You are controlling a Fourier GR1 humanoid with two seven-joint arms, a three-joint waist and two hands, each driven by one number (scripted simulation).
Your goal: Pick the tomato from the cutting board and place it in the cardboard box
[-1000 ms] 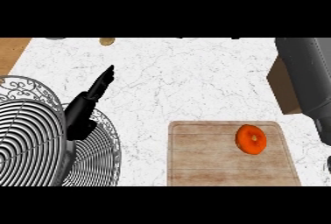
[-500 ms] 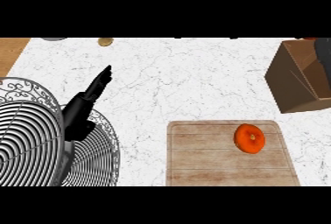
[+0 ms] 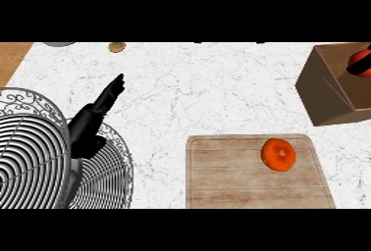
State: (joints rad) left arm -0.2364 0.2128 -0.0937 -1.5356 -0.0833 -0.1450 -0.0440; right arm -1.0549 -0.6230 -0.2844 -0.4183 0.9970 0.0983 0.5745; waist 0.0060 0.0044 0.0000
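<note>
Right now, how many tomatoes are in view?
1 for sure: the tomato is in the gripper at the box. An orange round thing lies on the board's right part; I cannot tell if it is a second tomato.

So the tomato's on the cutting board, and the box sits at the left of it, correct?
Not quite. The tomato is in the gripper at the box, and the head view shows the box at the far right of the counter, up and to the right of the board, not left.
</note>
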